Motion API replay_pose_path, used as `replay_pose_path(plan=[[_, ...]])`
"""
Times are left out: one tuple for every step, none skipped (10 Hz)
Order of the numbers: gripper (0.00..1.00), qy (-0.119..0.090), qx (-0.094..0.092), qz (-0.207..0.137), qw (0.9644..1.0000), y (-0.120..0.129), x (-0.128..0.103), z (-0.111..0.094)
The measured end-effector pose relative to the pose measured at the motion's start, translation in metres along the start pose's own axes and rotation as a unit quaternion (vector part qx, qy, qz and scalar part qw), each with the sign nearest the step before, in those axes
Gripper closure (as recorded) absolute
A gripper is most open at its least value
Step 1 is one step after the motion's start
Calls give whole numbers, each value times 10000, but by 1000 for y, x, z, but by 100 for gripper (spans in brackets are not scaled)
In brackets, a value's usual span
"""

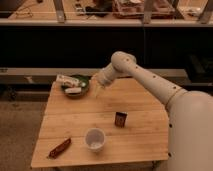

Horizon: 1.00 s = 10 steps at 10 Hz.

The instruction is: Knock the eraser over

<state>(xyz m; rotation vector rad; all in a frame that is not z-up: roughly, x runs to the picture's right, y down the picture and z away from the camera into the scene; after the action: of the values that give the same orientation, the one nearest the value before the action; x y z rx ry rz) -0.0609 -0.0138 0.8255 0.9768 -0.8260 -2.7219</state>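
Note:
The eraser (120, 119), a small dark block with a lighter edge, stands upright on the wooden table (140, 102), right of centre. My gripper (99, 90) hangs at the end of the white arm (145, 80) above the back of the table, just right of the green bowl, well behind and left of the eraser and apart from it.
A green bowl (76, 86) with white packets sits at the back left corner. A white cup (94, 139) stands near the front, left of the eraser. A reddish-brown flat bar (59, 148) lies at the front left. Dark shelving runs behind the table.

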Motion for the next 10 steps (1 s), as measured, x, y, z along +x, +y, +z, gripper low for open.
replay_pose_path(plan=[[23, 0, 0, 0, 10000, 0, 0, 0], [23, 0, 0, 0, 10000, 0, 0, 0], [23, 0, 0, 0, 10000, 0, 0, 0], [23, 0, 0, 0, 10000, 0, 0, 0], [23, 0, 0, 0, 10000, 0, 0, 0], [23, 0, 0, 0, 10000, 0, 0, 0], [23, 0, 0, 0, 10000, 0, 0, 0], [23, 0, 0, 0, 10000, 0, 0, 0], [23, -1, 0, -1, 10000, 0, 0, 0], [23, 0, 7, -2, 10000, -1, 1, -2]])
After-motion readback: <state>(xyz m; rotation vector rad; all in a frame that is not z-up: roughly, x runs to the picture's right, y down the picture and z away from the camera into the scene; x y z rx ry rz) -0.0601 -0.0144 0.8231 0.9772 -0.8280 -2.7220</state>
